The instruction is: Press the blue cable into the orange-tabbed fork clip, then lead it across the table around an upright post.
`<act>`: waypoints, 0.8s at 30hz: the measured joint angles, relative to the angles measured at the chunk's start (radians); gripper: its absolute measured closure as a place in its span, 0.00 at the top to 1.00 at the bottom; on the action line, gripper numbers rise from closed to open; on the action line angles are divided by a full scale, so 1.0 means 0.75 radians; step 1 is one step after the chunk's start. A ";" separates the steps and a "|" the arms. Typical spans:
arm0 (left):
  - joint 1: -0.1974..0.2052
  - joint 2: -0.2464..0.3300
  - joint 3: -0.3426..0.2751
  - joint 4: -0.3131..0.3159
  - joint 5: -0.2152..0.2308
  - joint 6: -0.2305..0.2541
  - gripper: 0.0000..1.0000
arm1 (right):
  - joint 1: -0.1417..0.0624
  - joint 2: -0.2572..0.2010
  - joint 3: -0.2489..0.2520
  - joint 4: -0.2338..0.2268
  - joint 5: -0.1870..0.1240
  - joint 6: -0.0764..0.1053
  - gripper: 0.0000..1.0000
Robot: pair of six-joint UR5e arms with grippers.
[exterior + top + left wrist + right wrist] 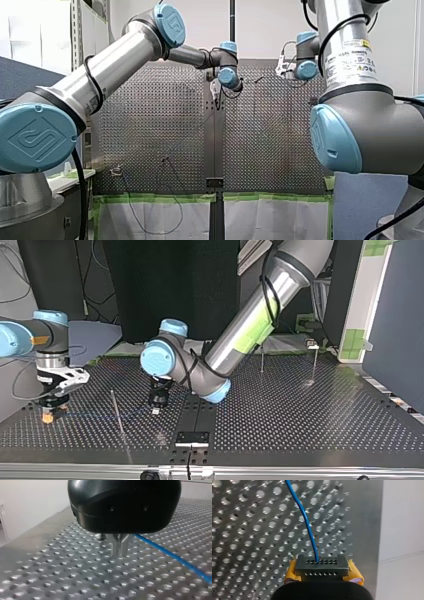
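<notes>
In the front view a white wall (265, 30) stands beyond the perforated table (150, 125); in the top view, a black curtain (170, 285) and a grey-blue panel (395, 325).

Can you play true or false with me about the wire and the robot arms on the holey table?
1. The cable is red. False: it is blue.
2. Thin posts stand upright on the table. True.
3. The table is smooth, with no holes. False: little holes cover it.
4. The cable runs over the table between my right gripper and my left gripper. True.
</notes>
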 joint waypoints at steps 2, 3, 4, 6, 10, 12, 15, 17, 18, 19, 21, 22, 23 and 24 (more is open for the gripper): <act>0.000 -0.001 -0.020 0.010 0.005 0.000 0.35 | 0.000 0.009 0.005 0.002 -0.002 0.000 0.00; 0.000 -0.002 -0.026 0.013 0.007 0.000 0.42 | 0.000 0.012 0.008 0.003 -0.003 0.000 0.00; 0.000 -0.004 -0.031 0.015 0.008 0.001 0.42 | 0.000 0.014 0.011 0.003 -0.004 0.000 0.00; 0.001 -0.008 -0.036 0.019 0.011 0.001 0.52 | 0.000 0.018 0.021 0.003 -0.006 0.000 0.00; 0.004 -0.011 -0.041 0.019 0.013 0.001 0.71 | 0.002 0.024 0.050 0.002 -0.008 0.000 0.00; 0.005 -0.011 -0.043 0.019 0.014 0.001 1.00 | 0.004 0.030 0.068 0.001 -0.008 -0.003 0.00; 0.006 -0.011 -0.043 0.018 0.015 0.001 1.00 | 0.010 0.053 0.095 -0.001 -0.007 -0.013 0.00; 0.006 -0.011 -0.045 0.016 0.017 0.002 1.00 | 0.014 0.076 0.115 -0.005 -0.006 -0.024 0.00; 0.006 -0.011 -0.045 0.016 0.021 0.002 1.00 | 0.015 0.087 0.125 -0.010 -0.006 -0.029 0.00; 0.007 -0.011 -0.046 0.016 0.026 0.002 1.00 | 0.016 0.099 0.136 -0.016 -0.006 -0.033 0.00; 0.007 -0.011 -0.047 0.016 0.043 0.002 1.00 | 0.018 0.125 0.161 -0.036 -0.007 -0.039 0.00; 0.007 -0.011 -0.047 0.016 0.049 0.002 1.00 | 0.019 0.137 0.173 -0.046 -0.007 -0.041 0.00; 0.008 -0.011 -0.047 0.016 0.055 0.001 1.00 | 0.021 0.154 0.189 -0.062 -0.007 -0.044 0.00; 0.008 -0.011 -0.047 0.017 0.058 0.001 1.00 | 0.022 0.167 0.202 -0.073 -0.007 -0.046 0.00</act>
